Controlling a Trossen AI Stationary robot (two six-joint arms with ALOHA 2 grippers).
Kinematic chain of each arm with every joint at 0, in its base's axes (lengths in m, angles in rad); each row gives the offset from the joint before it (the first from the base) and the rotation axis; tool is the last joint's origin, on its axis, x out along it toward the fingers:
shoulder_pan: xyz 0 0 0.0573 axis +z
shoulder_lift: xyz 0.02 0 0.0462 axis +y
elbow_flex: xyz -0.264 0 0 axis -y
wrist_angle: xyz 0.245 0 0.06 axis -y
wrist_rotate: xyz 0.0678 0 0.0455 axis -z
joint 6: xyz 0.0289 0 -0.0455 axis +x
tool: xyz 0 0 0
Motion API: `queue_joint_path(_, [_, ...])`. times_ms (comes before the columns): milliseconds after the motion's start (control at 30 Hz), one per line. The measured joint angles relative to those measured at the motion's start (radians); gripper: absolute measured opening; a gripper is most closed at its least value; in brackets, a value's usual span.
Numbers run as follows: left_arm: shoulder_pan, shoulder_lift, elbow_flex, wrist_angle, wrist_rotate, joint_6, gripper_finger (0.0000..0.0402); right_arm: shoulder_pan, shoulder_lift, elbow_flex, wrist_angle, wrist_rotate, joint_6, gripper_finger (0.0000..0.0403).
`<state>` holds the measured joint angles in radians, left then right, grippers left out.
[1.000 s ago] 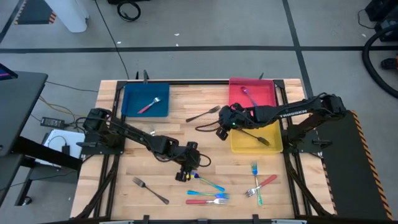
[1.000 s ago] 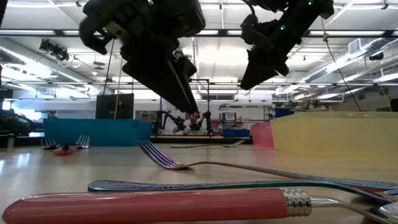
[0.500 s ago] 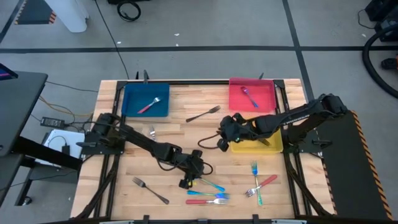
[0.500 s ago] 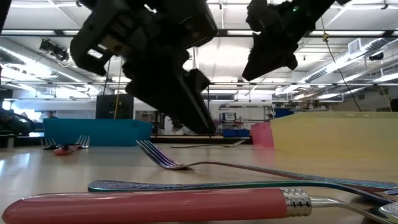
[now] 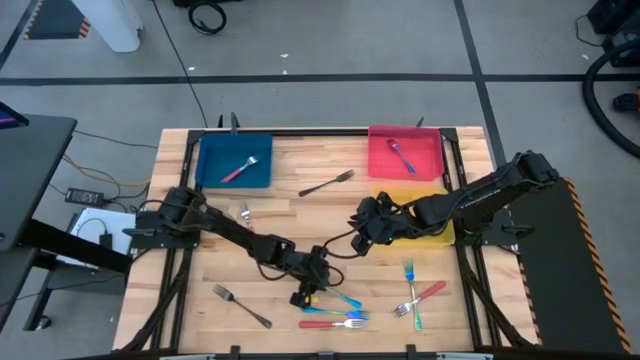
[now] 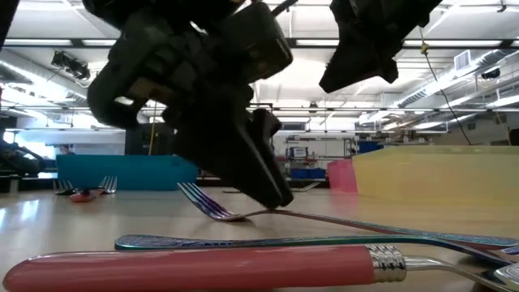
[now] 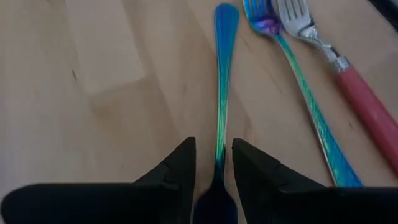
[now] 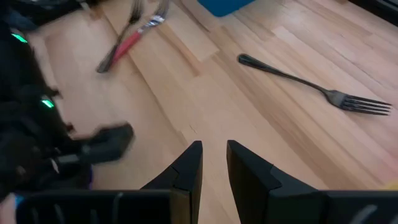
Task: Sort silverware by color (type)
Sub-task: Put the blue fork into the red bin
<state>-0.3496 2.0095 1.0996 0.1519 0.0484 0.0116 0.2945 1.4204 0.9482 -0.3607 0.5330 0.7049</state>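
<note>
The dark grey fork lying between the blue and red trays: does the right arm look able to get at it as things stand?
Probably yes: the dark grey fork lies alone on bare wood, and the right gripper hangs nearby with nothing between them.

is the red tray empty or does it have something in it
Not empty: the red tray holds one iridescent utensil, seen in the high view.

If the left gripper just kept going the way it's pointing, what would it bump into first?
The left gripper points down at the table, its fingers straddling a blue iridescent fork. Going straight on, it would probably meet that fork's handle first, then the wood beneath, though depth is hard to judge.
</note>
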Motion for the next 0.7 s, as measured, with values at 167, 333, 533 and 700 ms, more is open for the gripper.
queue_joint_path(167, [-0.001, 0.031, 0.002, 0.017, -0.001, -0.025, 0.0105, 0.016, 0.0, 0.0, 0.028, 0.002, -0.005, 0.0081])
queue_joint_path(333, [-0.001, 0.048, 0.004, 0.02, -0.005, -0.032, 0.0104, 0.021, 0.0, 0.0, 0.032, 0.002, -0.01, 0.0081])
queue_joint_path(533, [0.004, 0.05, 0.006, -0.013, -0.046, 0.0, 0.0059, 0.02, 0.0, 0.0, 0.031, 0.004, -0.025, 0.0081])
queue_joint_path(700, [0.005, 0.051, 0.005, -0.02, -0.048, 0.027, 0.0012, 0.018, 0.0, 0.0, 0.031, 0.005, -0.052, 0.0081])
